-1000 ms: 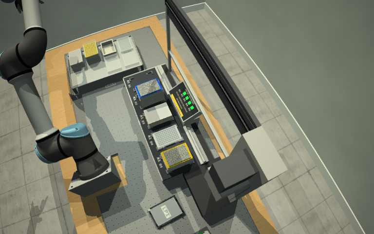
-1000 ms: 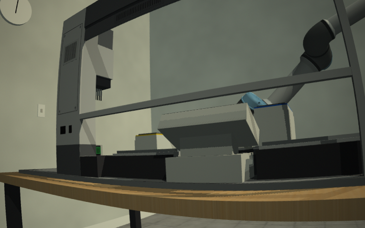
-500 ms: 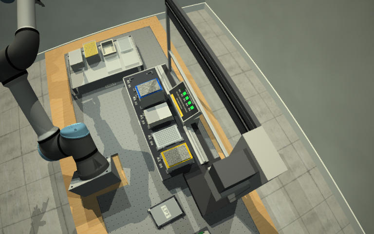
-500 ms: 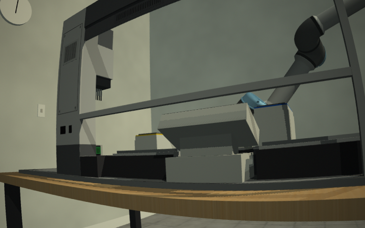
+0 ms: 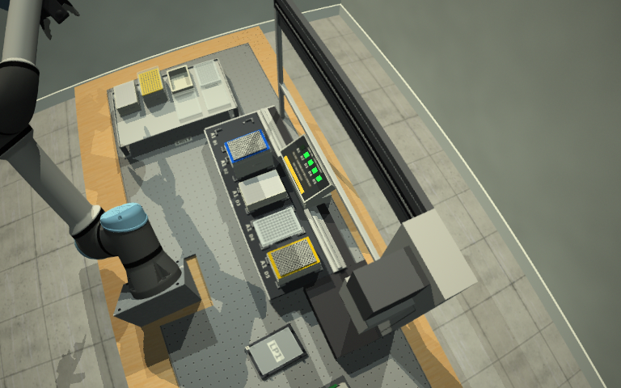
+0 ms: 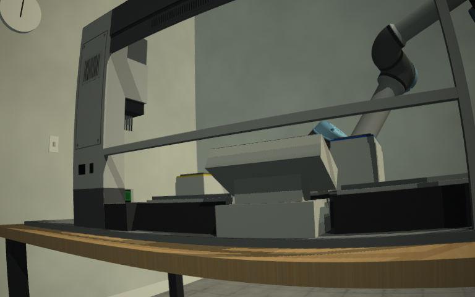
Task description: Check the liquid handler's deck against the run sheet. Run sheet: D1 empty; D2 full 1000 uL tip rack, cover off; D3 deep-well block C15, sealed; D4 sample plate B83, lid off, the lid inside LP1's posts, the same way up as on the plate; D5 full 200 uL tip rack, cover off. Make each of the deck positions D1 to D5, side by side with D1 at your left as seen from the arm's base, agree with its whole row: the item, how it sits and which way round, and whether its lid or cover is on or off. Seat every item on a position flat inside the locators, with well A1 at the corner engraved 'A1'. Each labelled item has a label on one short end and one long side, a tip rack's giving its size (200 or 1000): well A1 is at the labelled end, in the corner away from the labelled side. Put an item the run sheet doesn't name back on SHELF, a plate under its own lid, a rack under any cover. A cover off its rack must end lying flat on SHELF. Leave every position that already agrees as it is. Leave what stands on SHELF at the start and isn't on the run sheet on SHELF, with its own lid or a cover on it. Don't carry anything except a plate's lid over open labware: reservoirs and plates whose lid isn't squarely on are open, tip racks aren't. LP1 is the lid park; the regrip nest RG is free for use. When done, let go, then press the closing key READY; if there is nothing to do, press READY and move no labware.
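Top view, wooden table [image 5: 87, 120], tiled floor [image 5: 27, 255]

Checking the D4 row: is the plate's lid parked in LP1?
Yes: a flat lid lies within LP1's posts; the D4 plate shows open wells.

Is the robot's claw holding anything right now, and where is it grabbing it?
Nothing is held. The gripper is high at the top-left corner of the top view, far from the shelf and the deck, standing open with nothing between its fingers.
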### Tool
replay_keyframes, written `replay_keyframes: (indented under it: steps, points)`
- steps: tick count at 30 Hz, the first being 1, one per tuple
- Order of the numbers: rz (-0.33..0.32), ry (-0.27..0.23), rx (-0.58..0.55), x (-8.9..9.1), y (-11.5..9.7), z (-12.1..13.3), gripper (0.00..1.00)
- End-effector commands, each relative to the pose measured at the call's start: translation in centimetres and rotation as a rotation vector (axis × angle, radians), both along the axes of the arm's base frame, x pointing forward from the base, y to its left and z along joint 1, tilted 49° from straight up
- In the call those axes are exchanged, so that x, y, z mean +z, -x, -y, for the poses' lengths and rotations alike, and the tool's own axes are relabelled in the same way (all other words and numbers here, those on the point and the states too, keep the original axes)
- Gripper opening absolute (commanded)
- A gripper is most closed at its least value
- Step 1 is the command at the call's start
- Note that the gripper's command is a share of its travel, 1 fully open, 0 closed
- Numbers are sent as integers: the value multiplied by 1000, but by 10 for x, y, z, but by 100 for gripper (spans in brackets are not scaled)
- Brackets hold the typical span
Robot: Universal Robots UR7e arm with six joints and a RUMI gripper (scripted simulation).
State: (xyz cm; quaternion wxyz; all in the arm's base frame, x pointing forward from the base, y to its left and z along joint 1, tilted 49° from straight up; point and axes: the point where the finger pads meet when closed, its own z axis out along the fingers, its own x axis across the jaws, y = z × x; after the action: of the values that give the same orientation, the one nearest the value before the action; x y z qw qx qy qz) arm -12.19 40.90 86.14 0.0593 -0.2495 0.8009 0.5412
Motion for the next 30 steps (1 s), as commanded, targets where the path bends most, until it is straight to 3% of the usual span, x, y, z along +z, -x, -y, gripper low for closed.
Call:
replay_keyframes:
  steps: [1,3,9,10,30]
  points:
    - [65,-8,100,-19,-12,14,82]
    - [93,-4,118,-26,-16,18,82]
    - [97,19,125,-42,-18,19,82]
    - [185,2,170,-45,-27,31,82]
    - [496,28,349,-113,-66,76,82]
